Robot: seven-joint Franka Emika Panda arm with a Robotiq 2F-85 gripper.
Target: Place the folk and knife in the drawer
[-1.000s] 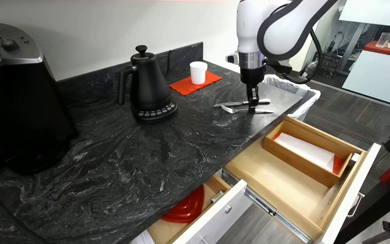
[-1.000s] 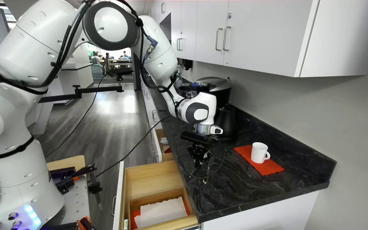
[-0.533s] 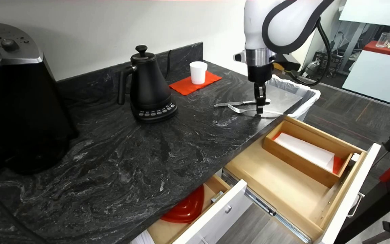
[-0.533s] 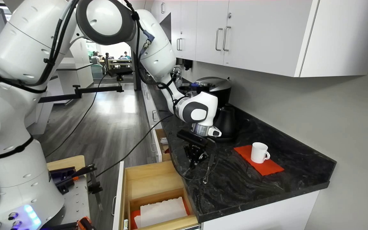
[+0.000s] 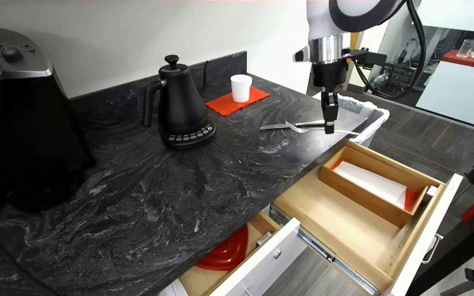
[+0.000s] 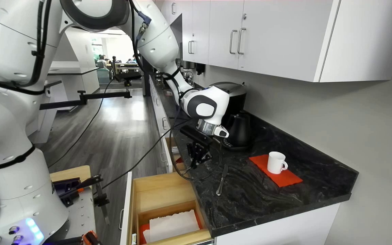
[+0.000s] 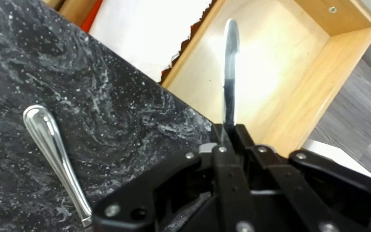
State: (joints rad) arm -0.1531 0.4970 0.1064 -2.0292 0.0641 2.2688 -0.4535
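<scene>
My gripper (image 5: 329, 130) is shut on the fork (image 5: 298, 128) and holds it level a little above the dark counter, near its edge on the drawer side. In the wrist view the fork's handle (image 7: 231, 64) sticks out beyond the fingertips (image 7: 229, 127) and overlaps the drawer; the tines are hidden there. The knife (image 5: 275, 126) lies flat on the counter; its handle also shows in the wrist view (image 7: 53, 145) and it shows in an exterior view (image 6: 222, 180). The light-wood drawer (image 5: 344, 207) stands open, with a smaller wood-rimmed tray (image 5: 364, 198) inside holding white paper.
A white mug (image 5: 241, 88) stands on a red napkin (image 5: 225, 105). A black kettle (image 5: 183, 102) stands on the counter near the wall. A lower white-fronted drawer (image 5: 261, 259) with a red round thing (image 5: 226, 250) is open. A lined bin (image 5: 375, 115) stands beyond the counter.
My gripper has lifted the fork slightly off the counter and carried it toward the counter's edge on the drawer side. The knife and the drawers have not moved.
</scene>
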